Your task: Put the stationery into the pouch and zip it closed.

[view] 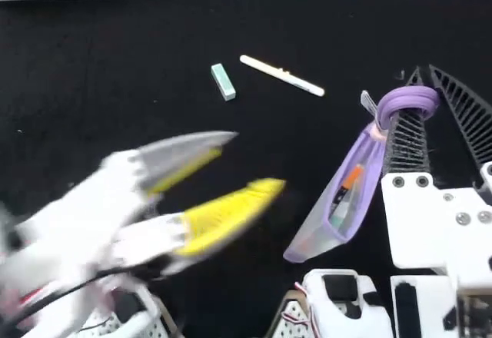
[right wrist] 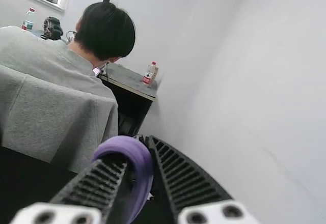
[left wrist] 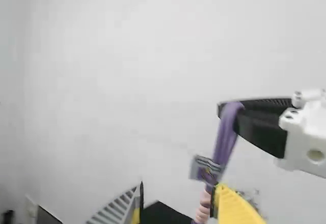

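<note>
The purple pouch (view: 361,170) hangs tilted above the black table, its mouth open, with an orange-tipped item (view: 347,184) inside. My right gripper (view: 424,78) is shut on the pouch's upper end; in the right wrist view its black ribbed fingers (right wrist: 175,170) clamp the purple fabric (right wrist: 127,155). A mint eraser (view: 223,81) and a white pen (view: 281,75) lie on the table farther back. My left gripper (view: 256,160) hovers open at the front left, grey and yellow fingers spread, holding nothing. The left wrist view has the pouch (left wrist: 224,132) and its zipper tab (left wrist: 204,168) ahead.
The black table (view: 115,61) spreads out to the back and left. White arm bases (view: 338,307) stand along the front edge. A person in grey (right wrist: 46,96) sits with their back turned beyond the table, touching nothing.
</note>
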